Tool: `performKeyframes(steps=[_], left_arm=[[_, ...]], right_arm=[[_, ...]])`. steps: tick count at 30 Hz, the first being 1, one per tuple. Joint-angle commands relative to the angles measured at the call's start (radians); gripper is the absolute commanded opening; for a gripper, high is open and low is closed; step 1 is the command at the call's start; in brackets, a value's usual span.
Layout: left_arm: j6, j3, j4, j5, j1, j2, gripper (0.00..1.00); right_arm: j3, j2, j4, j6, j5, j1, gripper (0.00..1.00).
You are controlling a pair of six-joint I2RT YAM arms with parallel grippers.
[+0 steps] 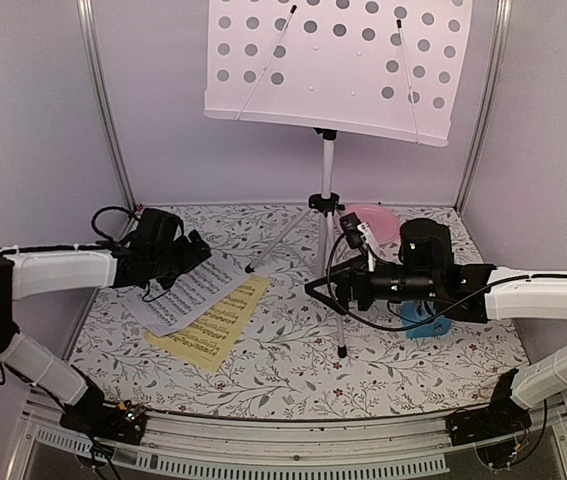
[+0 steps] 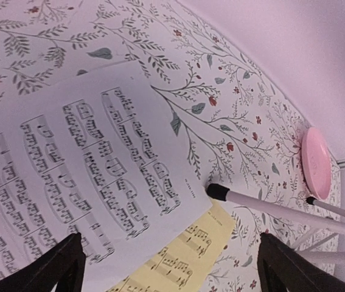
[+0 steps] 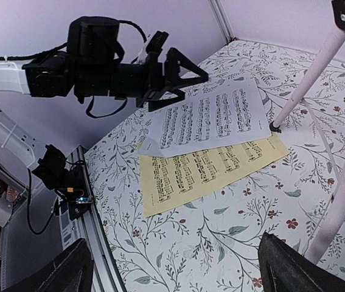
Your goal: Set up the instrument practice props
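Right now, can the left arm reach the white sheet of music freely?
Probably yes. The left gripper hangs open just above the white sheet, which lies uncovered on the yellow sheet. The stand leg ends at its edge.

Music stand stands mid-table. At its 9 o'clock, top sheet overlaps under sheet, with one stand foot just beside them. Plate lies at 1 o'clock, near the rear wall. Metronome sits at 4 o'clock.
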Motion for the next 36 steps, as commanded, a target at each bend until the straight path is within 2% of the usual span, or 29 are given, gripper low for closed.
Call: performKeyframes(steps=[1, 6, 12, 17, 22, 26, 30, 36], left_arm=[[-0.073, -0.215, -0.107, 0.028, 0.022, -0.261, 0.99], [-0.254, -0.345, -0.253, -0.006, 0.018, -0.518, 0.99], [-0.33, -0.388, -0.362, 0.004, 0.017, -0.638, 0.98], [-0.419, -0.446, -0.362, 0.089, 0.015, -0.639, 0.85], [-0.498, -0.507, -0.326, 0.101, -0.013, -0.639, 0.78], [-0.532, -0.527, -0.316, 0.076, -0.038, -0.629, 0.74], [-0.544, -0.549, -0.237, 0.07, -0.039, -0.596, 0.68], [-0.536, -0.525, -0.163, 0.026, -0.03, -0.489, 0.61]], right_arm=[[0.028, 0.03, 0.04, 0.004, -0.005, 0.012, 0.96], [0.039, 0.063, 0.063, 0.006, -0.018, 0.017, 0.96], [0.037, 0.083, 0.085, 0.021, -0.027, 0.018, 0.96], [0.036, 0.086, 0.089, 0.03, -0.026, 0.019, 0.96], [0.038, 0.086, 0.092, 0.03, -0.023, 0.02, 0.96], [0.036, 0.086, 0.1, 0.038, -0.025, 0.02, 0.96], [0.041, 0.098, 0.106, 0.043, -0.03, 0.019, 0.96], [0.046, 0.089, 0.106, 0.044, -0.036, 0.018, 0.96]])
